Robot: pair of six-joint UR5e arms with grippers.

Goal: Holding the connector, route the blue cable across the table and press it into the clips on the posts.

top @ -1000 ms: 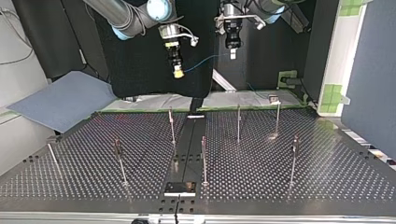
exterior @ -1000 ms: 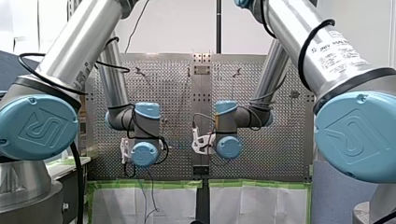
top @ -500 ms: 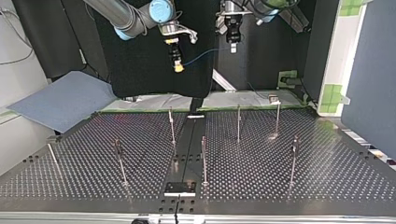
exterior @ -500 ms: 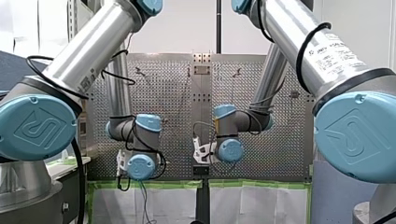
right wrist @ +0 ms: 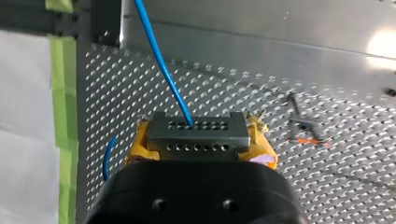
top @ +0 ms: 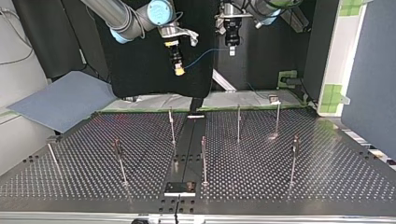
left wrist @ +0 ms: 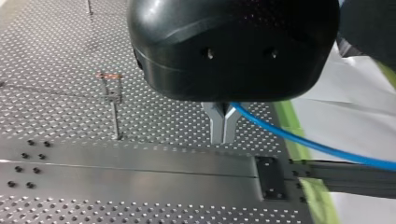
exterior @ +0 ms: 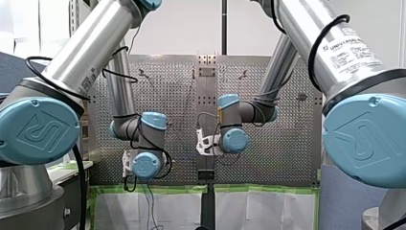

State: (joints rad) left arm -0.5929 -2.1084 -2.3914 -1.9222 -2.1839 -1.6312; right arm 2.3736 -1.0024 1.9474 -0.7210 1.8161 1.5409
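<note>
my right tool point(right wrist: 201, 137) is clamped on the connector point(right wrist: 197, 128), a grey block with rows of small holes, held between its yellow pads point(right wrist: 138, 145). the blue cable point(right wrist: 161, 60) goes into the connector's face and leads away ahead of the tool, over the perforated worktop point(right wrist: 280, 102). my left tool point(left wrist: 223, 127) is narrow: its metal fingers point(left wrist: 216, 122) are pressed together, and the cable comes out from between them near their roots and runs off to one side. in the top view both tools hang high over the worktop's far edge, my right tool at the view's left and my left tool at its right, near each other. the cable runs in a short span from one to the other. thin posts point(top: 172, 126) stand upright across the worktop, well below the cable and apart from it. in the front view the arms' wrists hide both tools.
</note>
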